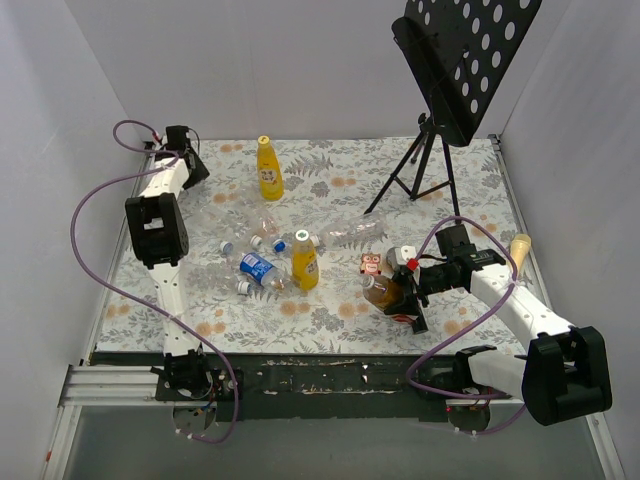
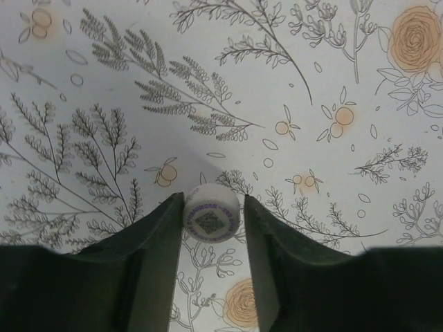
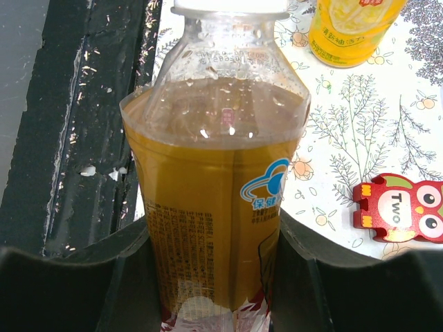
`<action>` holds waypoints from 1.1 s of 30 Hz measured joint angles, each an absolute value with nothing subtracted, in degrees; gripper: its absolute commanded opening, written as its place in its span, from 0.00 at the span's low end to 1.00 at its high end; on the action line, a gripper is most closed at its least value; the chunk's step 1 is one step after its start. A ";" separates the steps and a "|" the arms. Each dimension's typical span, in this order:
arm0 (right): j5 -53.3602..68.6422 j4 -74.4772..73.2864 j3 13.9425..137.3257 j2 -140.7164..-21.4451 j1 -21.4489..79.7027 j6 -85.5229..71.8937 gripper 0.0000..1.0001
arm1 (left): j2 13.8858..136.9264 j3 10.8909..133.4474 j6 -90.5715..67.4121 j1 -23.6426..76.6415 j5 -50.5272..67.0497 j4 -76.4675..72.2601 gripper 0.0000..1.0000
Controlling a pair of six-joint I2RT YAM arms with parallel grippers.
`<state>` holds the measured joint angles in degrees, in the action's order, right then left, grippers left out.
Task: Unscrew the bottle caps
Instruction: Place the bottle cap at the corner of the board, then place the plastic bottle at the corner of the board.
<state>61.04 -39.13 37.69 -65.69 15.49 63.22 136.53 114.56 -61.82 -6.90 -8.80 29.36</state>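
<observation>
My worry is the white cap (image 2: 211, 216). My left gripper (image 2: 213, 202), part open, pinches it at the very tip above the far left corner of the worktop (image 2: 311, 83), so any slackening could drop it and send it rolling. It sits squarely between the jaws. My right gripper (image 3: 216, 290), part open, clamps the brown bottle (image 3: 214, 173) round its body, the screw cap (image 3: 232, 5) just visible on top. A weak hold would let it spin.

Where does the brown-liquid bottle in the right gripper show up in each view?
Top external: brown bottle lower right of centre, held by the right gripper.
Left wrist: not in it; only a white cap in the left gripper.
Right wrist: the bottle fills the centre, clamped low down.
Shared landmark: the red owl figure, beside the bottle in top external and right wrist.
</observation>
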 measured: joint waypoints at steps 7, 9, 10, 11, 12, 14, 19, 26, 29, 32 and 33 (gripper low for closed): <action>61.01 -39.13 37.69 -65.78 15.51 63.22 0.01 | 137.58 118.10 -60.84 -6.90 -8.75 30.02 0.71; 61.01 -39.13 37.69 -65.78 15.51 63.22 0.01 | 137.49 118.15 -60.69 -6.90 -8.47 30.02 0.74; 61.01 -39.13 37.69 -65.78 15.51 63.22 0.01 | 137.47 118.15 -60.62 -6.90 -8.16 30.11 0.74; 61.04 -39.13 37.69 -65.78 15.51 63.22 0.01 | 137.38 118.15 -60.42 -6.90 -7.84 30.15 0.75; 61.01 -39.13 37.69 -65.78 15.51 63.22 0.01 | 137.23 118.13 -60.36 -6.90 -7.31 30.22 0.77; 61.04 -39.13 37.69 -65.78 15.51 63.22 0.01 | 136.27 117.62 -60.14 -6.90 -5.32 30.13 0.81; 61.12 -39.13 37.69 -65.78 15.51 63.20 0.01 | 125.21 107.37 -59.33 -6.92 3.09 27.90 0.98; 61.87 -38.96 37.69 -65.01 15.51 62.04 0.01 | 96.84 84.23 -62.37 -6.92 18.22 16.10 0.98; 62.70 -38.61 37.69 -63.94 15.51 60.47 0.01 | 87.22 77.30 -64.49 -6.85 25.89 11.22 0.98; 63.86 -37.52 37.69 -63.07 15.49 58.30 0.01 | 78.76 71.59 -65.63 -4.86 31.40 8.49 0.98; 64.14 -36.99 37.69 -62.92 15.49 57.36 0.01 | 76.36 70.11 -65.60 -3.03 32.01 8.29 0.98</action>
